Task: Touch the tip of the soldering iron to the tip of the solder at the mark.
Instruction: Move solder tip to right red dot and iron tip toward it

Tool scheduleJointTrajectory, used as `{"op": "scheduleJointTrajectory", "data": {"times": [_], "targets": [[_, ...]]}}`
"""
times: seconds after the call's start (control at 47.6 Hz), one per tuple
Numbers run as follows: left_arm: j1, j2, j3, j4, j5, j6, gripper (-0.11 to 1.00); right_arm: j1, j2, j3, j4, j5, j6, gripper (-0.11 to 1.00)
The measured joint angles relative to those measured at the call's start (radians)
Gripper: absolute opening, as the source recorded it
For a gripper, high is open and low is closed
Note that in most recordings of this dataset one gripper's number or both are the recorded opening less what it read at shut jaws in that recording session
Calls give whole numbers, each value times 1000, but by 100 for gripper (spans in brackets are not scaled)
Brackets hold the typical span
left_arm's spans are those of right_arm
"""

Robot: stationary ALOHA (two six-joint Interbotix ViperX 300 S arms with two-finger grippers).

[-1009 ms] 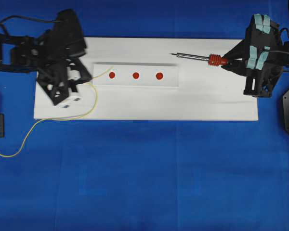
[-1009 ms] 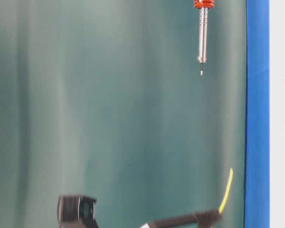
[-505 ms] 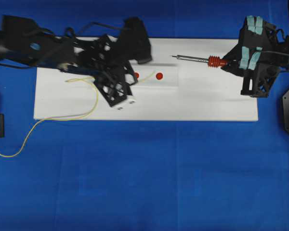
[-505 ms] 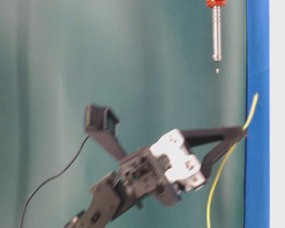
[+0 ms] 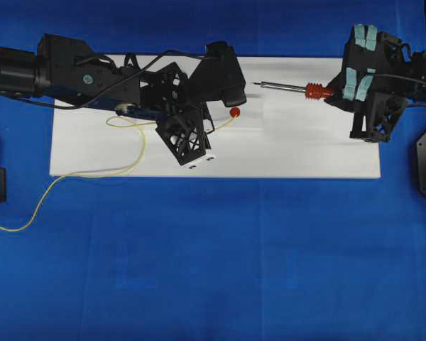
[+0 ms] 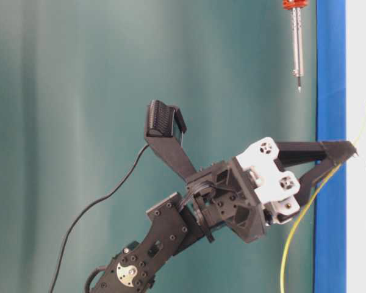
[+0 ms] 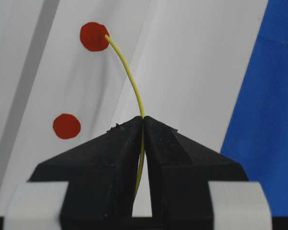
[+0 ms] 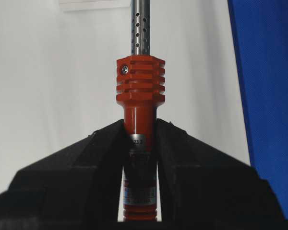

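Blue bench [image 5: 199, 270] underneath, w/ white board [image 5: 319, 153] on top carrying raised white strip [image 5: 252, 121] and red marks. Left arm [image 5: 78, 74] now stretched far across board, vs. back at left edge a sec ago; big reach twd centre in that time. Left claw [image 7: 143, 122] pressed together, pinching the solder [image 7: 129, 76]; same claw in overhead at [image 5: 216, 129]. Yellow wire carried along: tip formerly near leftmost mark, now lying right at rightmost red mark [image 5: 235, 112] in overhead, and wrist view puts tip on edge of far red dot [image 7: 94, 36]; contact w/ surface not certain, may be just above. Nearer dot [image 7: 66, 126] passed over, to left of wire. Rest of solder trails back in loose loop over board and off onto bench at left. Right arm barely shifted by comparison: right claw [image 8: 140, 139] clamped on red-orange handle of the soldering iron [image 5: 291, 88], shaft level, pointing left, tip [image 5: 255, 84] near the mark but apart from solder tip, above it in overhead frame. Table-level view shows iron tip [image 6: 299, 88] off the board, clear gap to wire end. Meaning for task, as judged: solder half looks done, placed at mark; remaining work falls to right side — bring iron tip down and across to wire end. Risk: thin wire springy, a nudge could flick it off mark.
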Motion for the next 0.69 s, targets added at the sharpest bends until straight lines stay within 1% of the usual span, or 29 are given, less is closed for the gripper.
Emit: {"op": "scheduleJointTrajectory", "data": {"times": [0.694], "targets": [[2,5,8,-2,8,-3,2,0,61,-2,2,-2,9,6]]}}
